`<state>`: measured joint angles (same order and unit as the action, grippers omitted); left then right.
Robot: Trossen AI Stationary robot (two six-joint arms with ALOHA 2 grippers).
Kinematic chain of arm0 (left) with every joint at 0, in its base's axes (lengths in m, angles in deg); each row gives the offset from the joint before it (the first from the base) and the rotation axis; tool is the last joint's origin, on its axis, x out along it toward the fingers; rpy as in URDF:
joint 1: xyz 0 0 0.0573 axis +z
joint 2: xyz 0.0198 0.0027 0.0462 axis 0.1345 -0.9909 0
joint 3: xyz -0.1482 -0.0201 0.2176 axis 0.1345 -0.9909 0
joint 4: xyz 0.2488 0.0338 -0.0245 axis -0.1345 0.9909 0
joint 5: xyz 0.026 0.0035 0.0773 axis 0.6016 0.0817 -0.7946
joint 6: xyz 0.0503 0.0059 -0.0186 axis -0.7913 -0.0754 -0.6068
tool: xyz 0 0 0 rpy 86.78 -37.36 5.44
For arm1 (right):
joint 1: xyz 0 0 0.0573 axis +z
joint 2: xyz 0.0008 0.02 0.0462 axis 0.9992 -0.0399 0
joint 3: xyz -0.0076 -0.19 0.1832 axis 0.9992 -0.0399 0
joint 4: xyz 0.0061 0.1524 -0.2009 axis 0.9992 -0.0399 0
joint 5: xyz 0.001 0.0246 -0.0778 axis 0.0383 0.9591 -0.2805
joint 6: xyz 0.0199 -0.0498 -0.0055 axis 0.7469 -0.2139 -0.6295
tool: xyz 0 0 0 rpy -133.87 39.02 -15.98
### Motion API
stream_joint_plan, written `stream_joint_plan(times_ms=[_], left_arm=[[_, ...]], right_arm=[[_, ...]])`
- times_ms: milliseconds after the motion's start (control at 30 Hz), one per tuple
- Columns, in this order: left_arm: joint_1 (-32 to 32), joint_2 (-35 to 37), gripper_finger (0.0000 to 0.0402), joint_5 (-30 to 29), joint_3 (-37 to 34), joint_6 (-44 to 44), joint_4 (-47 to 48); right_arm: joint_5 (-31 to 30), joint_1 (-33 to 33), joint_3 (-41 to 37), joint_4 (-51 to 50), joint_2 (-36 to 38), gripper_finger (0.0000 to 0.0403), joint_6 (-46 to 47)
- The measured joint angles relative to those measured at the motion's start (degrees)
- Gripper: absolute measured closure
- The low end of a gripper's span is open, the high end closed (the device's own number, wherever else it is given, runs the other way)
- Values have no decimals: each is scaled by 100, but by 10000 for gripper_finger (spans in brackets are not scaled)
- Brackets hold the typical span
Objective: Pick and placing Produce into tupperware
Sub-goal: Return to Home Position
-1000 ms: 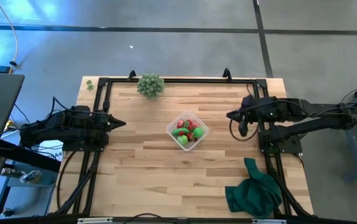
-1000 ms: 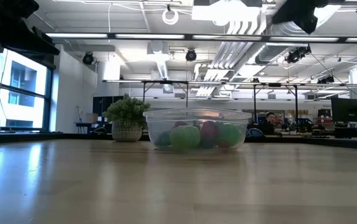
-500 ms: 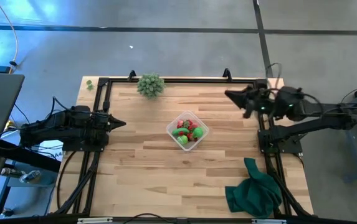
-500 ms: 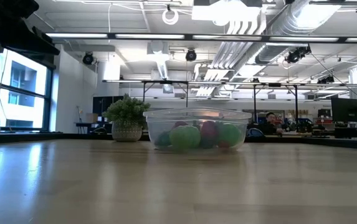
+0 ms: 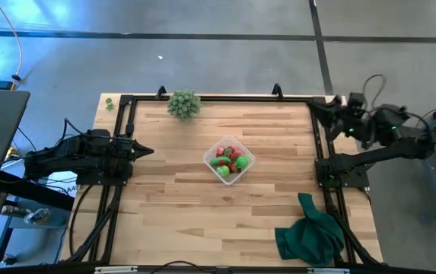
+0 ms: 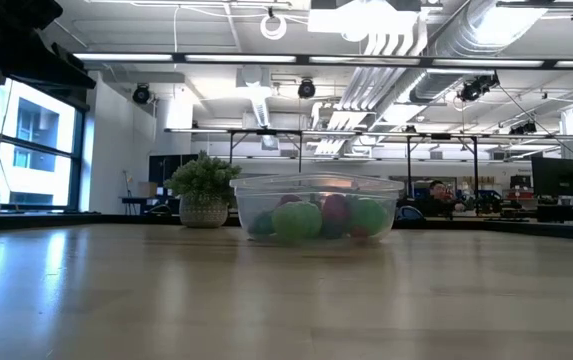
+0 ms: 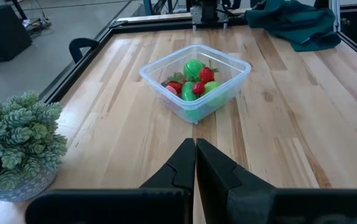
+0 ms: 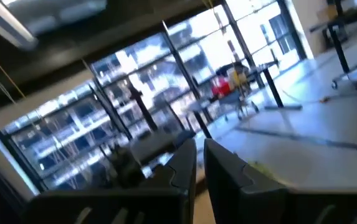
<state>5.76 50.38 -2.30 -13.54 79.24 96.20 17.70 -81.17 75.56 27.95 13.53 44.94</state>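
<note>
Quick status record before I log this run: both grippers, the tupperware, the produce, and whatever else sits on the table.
tupperware: upright, mid-table, nothing touching it
produce: red and green pieces, inside the tupperware
left gripper: shut, empty, at the table's left edge, pointing toward the tupperware
right gripper: at the table's right edge, near the plant-side corner, apart from the tupperware
bushy plant: at one table edge, left of centre
green cloth: crumpled at the opposite right corner
</note>
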Motion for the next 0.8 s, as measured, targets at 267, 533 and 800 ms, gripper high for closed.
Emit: stream_joint_plan(times_ms=[267,533,800], left_arm=[[0,0,396,-2,0,0,4],[-1,0,396,-2,0,0,4],[0,0,396,0,0,2,4]], right_arm=[[219,-9,-1588,986,785,378,223],[798,-9,-3170,2360,1892,378,349],[1264,-8,-4150,2965,2241,378,755]])
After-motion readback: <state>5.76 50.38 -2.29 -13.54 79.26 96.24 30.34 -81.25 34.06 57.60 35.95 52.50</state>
